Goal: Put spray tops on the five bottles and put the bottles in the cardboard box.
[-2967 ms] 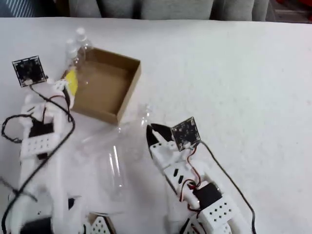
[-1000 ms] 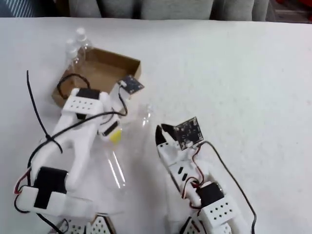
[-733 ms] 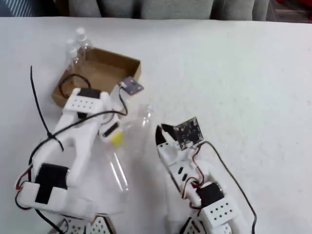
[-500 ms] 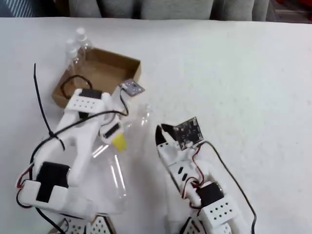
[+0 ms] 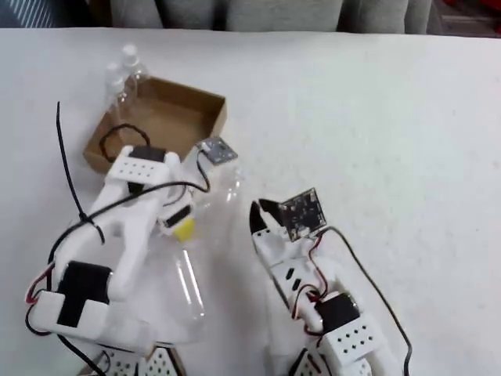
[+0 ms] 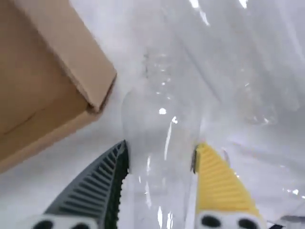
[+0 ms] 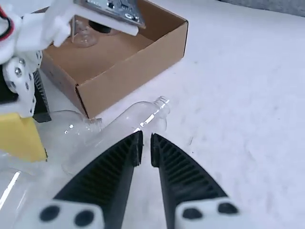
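Note:
Several clear bottles without tops lie on the white table near the cardboard box (image 5: 168, 129). My left gripper (image 6: 161, 149) has its grey and yellow fingers pressed against both sides of one lying clear bottle (image 6: 162, 124), just beside the box corner (image 6: 90, 81). In the high view this gripper (image 5: 182, 222) sits in front of the box. My right gripper (image 7: 145, 143) is slightly open with nothing in it, hovering just short of a lying bottle (image 7: 138, 121) whose open neck points away. It stands at mid-table (image 5: 254, 218).
Two bottles with white spray tops (image 5: 125, 74) stand at the box's far left corner. More clear bottles (image 5: 188, 274) lie near the left arm's base. The table to the right of the arms is bare white cloth.
The left arm swung from the box's left side over to the lying bottles and settled its fingers around one. The right arm shifted slightly, then kept still.

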Controlling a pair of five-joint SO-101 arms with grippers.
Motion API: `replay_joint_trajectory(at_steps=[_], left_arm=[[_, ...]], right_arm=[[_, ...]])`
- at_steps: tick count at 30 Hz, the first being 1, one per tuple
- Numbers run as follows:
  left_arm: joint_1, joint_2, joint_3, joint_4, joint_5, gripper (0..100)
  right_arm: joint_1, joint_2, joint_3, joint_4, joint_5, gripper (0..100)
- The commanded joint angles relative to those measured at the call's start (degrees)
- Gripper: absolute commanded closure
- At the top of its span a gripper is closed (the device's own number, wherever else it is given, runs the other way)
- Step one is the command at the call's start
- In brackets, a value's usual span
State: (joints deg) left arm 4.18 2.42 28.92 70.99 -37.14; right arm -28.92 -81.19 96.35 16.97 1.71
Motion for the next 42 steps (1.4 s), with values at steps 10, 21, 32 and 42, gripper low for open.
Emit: replay_joint_trajectory(at_steps=[10,21,32,42], left_arm=[[-9.1,-0.7,-9.4,13.7,-5.7,98],[-14.8,-0.8,-12.7,14.0,-9.4,93],[-8.2,-0.8,-21.3,20.0,-0.5,74],[-2.9,-0.2,-17.8,12.5,3.8,66]], right_arm=[[0.0,-0.5,0.5,-0.3,0.7,98.2],[0.0,-0.5,0.5,-0.3,0.7,98.2],[0.0,-0.5,0.5,-0.3,0.7,98.2],[0.0,-0.5,0.5,-0.3,0.7,98.2]])
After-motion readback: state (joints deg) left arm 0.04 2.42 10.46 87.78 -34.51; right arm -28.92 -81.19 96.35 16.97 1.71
